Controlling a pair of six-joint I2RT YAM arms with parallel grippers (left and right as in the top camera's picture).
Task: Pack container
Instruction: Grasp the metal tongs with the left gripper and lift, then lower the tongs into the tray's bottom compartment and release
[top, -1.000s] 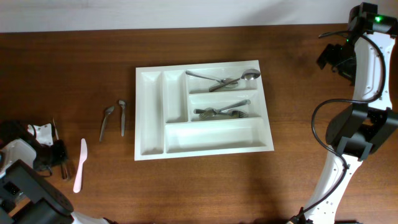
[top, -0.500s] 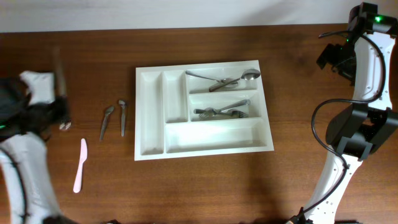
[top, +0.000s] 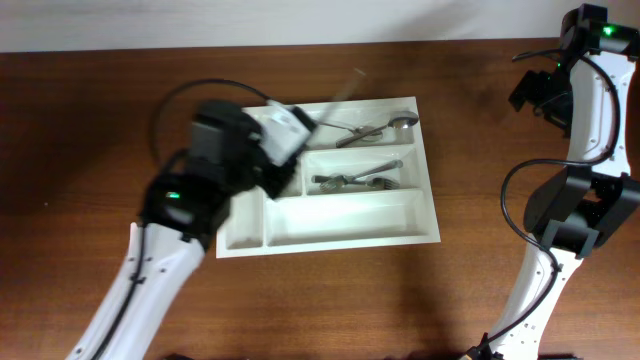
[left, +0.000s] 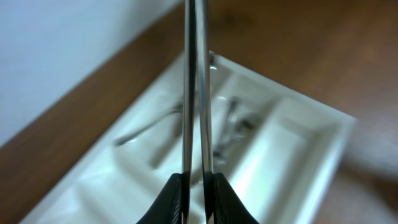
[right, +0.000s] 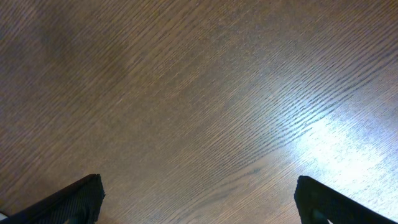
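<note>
The white container (top: 352, 243) lies mid-table, its compartments blurred in the left wrist view (left: 298, 143). Spoons (top: 372, 128) lie in its top long compartment and forks (top: 360, 181) in the middle one. My left gripper (top: 300, 122) hovers over the container's upper left part. It is shut (left: 198, 179) on two thin metal cutlery pieces (left: 196, 87), seen edge-on and pointing up from the fingers. They show as a faint blurred streak (top: 346, 87) in the overhead view. My right gripper (top: 531, 92) is far right and open (right: 199, 193) over bare wood.
The left arm (top: 160, 260) crosses the table's left half and hides the wood to the left of the container. The right arm's links and cable are at the right edge. A pale wall runs along the table's far edge.
The left arm has swung from the table's left edge up and rightward over the container, carrying the metal cutlery. It now covers the spot where two spoons and a pink knife lay. The right arm is still.
</note>
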